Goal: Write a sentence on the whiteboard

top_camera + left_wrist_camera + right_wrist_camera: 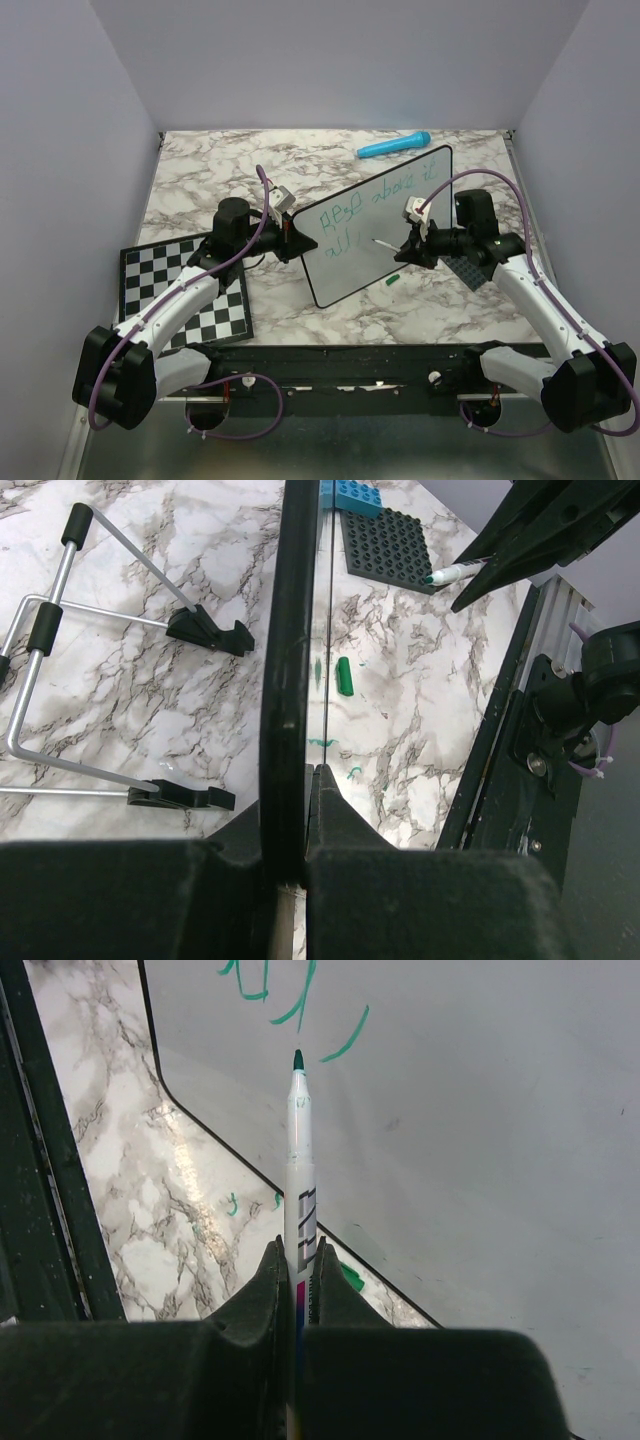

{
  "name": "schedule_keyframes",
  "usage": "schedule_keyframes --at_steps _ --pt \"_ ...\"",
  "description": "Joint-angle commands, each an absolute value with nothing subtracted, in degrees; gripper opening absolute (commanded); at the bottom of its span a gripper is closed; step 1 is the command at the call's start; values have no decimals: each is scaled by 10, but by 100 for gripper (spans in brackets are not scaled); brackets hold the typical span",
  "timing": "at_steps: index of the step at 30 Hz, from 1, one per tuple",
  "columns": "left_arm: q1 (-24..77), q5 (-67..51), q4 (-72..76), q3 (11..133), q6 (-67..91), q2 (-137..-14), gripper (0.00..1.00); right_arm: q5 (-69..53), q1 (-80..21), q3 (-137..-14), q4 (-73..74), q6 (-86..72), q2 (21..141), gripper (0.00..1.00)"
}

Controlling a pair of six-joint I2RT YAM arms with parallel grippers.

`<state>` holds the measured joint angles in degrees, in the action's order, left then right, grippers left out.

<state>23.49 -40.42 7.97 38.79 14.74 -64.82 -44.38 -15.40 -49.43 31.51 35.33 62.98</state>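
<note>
Mid-table, the whiteboard (350,268) is propped up at a tilt rather than lying flat, lower rim at or near the tabletop. The left gripper (300,800) is clamped on its black rim at the left side, working as an easel so the writing face points at the right arm. Opposite it, the right gripper (298,1260) is closed on the green marker (299,1160), barrel pinched low with the tip forward, so the stick-out keeps the jaws off the surface. The tip sits at the end of the short second line of the sentence (345,214), beside a slanted stroke; can't tell whether it's touching or just off. The top line spans most of the width and the lower one is short, so my read is mid second line. The marker cap (392,281) lies on the marble table (230,170) just beside the bottom rim, clear of the stroke path. A wire stand (110,630) sits unused on the board's back side, and a checkerboard (185,290) lies beneath the left arm. Risk: pen pressure pivots the board about a one-edge clamp, so light strokes.
</note>
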Motion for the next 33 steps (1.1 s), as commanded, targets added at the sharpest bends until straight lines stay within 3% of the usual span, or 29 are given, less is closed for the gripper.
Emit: schedule_keyframes --at_steps 1,33 --pt "236 -359 11 375 96 -649 0 -444 -157 -486 305 349 622 0" --pt "241 -346 8 373 98 -642 0 -430 -157 -483 302 352 619 1"
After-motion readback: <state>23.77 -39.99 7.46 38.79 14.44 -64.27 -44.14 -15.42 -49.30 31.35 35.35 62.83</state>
